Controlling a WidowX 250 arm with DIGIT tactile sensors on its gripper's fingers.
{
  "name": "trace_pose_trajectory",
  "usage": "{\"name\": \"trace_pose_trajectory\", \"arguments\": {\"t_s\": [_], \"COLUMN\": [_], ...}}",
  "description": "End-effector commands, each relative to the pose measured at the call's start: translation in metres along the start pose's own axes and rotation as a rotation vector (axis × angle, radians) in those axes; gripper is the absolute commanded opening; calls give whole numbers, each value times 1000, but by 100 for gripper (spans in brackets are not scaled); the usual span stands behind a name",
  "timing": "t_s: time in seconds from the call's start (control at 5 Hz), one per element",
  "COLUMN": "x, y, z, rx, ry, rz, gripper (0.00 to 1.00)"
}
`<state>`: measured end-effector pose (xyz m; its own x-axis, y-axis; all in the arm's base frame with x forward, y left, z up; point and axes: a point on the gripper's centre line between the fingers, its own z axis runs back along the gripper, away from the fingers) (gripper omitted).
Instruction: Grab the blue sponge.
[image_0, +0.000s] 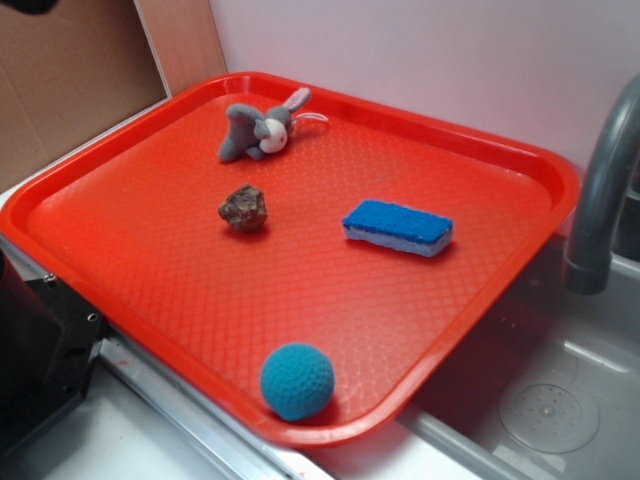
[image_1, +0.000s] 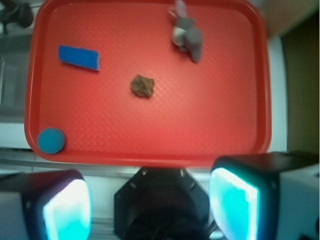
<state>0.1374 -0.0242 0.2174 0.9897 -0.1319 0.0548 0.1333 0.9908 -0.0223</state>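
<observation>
We see the blue sponge (image_0: 397, 227), flat, two-layered, round-cornered, on the textured red tray (image_0: 300, 300) | rough brown lump (image_0: 244, 209) beside it, plush elephant (image_0: 262, 128) beyond, crocheted ball (image_0: 297, 381) near the tray's rim | gripper (image_1: 150, 200) spread wide, empty

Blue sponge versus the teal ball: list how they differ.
The blue sponge is a flat rectangular block; the teal ball is round. The sponge has a blue top over a pale bottom layer; the ball is one colour, with a crocheted look. The sponge lies mid-tray; the ball sits by the rim. Both rest on the red tray.
</observation>
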Motion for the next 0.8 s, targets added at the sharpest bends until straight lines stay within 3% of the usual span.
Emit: {"name": "trace_pose_trajectory", "arguments": {"t_s": [0.0, 0.2, 0.4, 0.6], "x": [49, 75, 88, 106], "y": [-33, -59, -69, -78], "z": [-28, -57, -77, -99], "rx": [60, 56, 36, 18], "ry": [-187, -291, -343, -336], "rz": [-310, -531, -684, -779], "gripper": [100, 100, 100, 100]}}
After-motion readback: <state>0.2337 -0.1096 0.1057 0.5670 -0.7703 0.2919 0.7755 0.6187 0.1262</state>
